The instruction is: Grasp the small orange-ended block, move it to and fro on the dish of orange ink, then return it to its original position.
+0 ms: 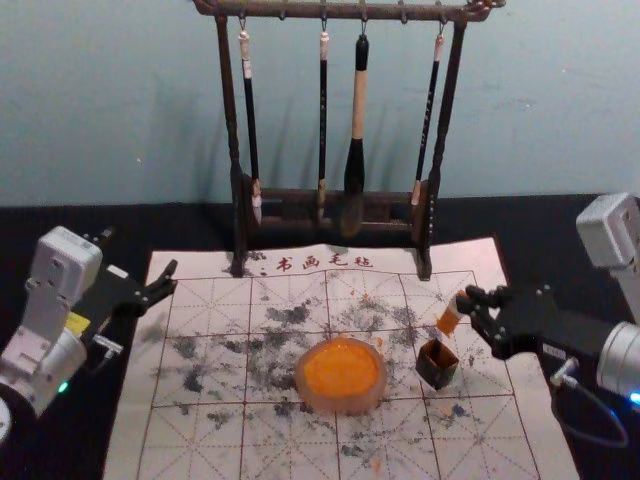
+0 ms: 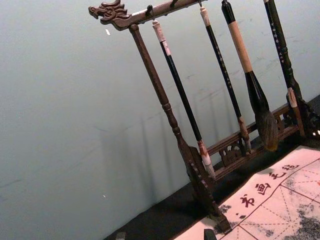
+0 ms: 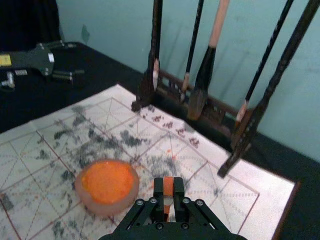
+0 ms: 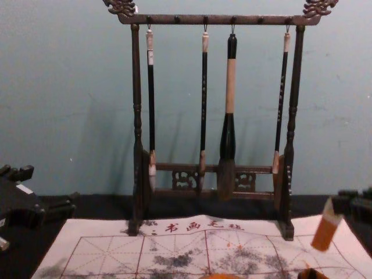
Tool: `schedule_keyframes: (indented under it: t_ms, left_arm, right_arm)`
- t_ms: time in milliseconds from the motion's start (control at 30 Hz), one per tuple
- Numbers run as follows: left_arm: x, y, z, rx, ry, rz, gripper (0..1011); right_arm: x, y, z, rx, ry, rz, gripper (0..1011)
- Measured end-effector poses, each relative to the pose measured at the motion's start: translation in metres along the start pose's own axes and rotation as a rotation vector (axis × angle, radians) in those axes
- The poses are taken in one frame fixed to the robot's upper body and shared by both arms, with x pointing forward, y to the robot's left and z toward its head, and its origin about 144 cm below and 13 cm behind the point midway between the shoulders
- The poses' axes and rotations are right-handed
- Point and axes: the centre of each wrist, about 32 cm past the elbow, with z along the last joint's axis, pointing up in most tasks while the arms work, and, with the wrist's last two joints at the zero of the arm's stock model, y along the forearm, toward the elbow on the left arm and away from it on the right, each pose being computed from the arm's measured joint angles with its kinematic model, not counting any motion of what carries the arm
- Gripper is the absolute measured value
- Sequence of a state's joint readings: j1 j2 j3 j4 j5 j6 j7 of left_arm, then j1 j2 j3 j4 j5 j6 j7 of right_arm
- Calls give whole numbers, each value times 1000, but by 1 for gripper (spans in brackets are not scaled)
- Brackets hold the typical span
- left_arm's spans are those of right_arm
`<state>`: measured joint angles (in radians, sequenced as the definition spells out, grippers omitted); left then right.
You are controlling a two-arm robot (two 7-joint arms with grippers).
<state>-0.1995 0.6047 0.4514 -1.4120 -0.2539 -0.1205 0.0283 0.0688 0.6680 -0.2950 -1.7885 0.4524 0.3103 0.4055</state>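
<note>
On the right of the head view, my right gripper [image 1: 468,303] is shut on the small orange-ended block [image 1: 449,318], which hangs tilted above the mat. The right wrist view has the block [image 3: 168,187] between the fingertips of that gripper [image 3: 168,192]. In the chest view the block [image 4: 325,233] leans, its orange end low. Left of it, the round dish [image 1: 300,388] holds orange ink [image 1: 342,368]; the ink [image 3: 107,181] shows in the right wrist view too. My left gripper [image 1: 140,255] stands open and idle at the left; its fingertips [image 2: 165,236] are apart in its wrist view.
A small dark square box [image 1: 437,364] stands right of the dish, just below the block. Behind, a wooden rack [image 1: 335,208] holds several hanging brushes, including a thick one [image 1: 357,130]. An ink-stained mat [image 1: 205,440] with red grid lines covers the middle of the black table [image 1: 60,225].
</note>
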Motion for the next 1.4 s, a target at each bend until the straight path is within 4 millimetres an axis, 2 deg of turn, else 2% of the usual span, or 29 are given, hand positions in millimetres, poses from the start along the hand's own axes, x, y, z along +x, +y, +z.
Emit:
schedule_keyframes:
  t_ms: [400,800,1000,1400]
  left_arm:
    - [0,0,0,0,0,0,1010]
    - [0,0,0,0,0,0,1010]
    - [0,0,0,0,0,0,1010]
    - [0,0,0,0,0,0,1010]
  right_arm:
    - [6,22,21,49,-36,41,30]
    - [4,65,39,49,-73,153,30]
    - [2,75,40,26,-81,199,30]
    - [3,92,30,-55,-41,247,30]
